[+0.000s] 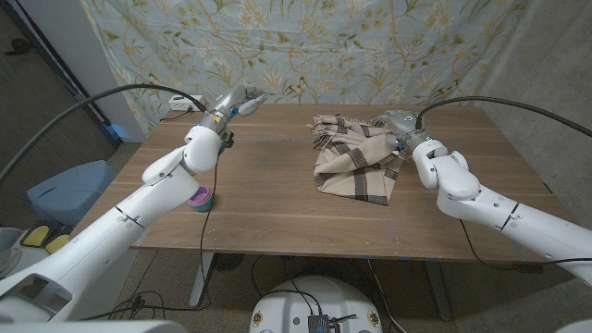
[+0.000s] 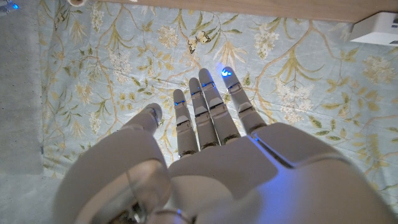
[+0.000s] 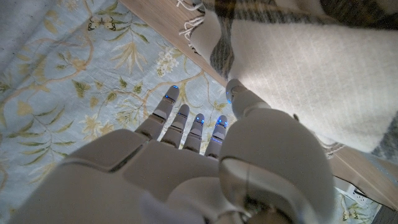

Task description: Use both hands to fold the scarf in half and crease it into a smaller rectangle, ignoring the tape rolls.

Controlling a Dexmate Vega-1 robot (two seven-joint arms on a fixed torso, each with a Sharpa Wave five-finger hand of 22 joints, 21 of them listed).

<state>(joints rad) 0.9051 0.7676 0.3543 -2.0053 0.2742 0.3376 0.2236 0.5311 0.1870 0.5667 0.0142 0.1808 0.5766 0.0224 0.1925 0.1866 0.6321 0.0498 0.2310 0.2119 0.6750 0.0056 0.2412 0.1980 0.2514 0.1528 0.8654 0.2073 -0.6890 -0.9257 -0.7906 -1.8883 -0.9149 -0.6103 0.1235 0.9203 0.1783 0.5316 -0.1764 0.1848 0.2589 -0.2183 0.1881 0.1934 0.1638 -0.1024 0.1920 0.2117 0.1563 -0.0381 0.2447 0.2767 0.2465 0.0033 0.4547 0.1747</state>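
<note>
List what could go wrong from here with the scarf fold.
1. The scarf lies bunched and rumpled, not flat, so a fold made now would likely come out crooked rather than a clean rectangle.
2. The left hand is raised, open, well away from the scarf; if only the right hand beside the cloth works it, the scarf may drag.
3. The left forearm passes above a tape roll near the table's front edge; a low sweep might knock it off.

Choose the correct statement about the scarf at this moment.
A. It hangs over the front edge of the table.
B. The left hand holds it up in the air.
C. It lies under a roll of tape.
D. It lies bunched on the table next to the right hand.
D: in the head view the beige plaid scarf lies bunched on the wooden table, with the right hand at its edge, while the left hand is raised far from it, fingers apart and holding nothing.
</note>
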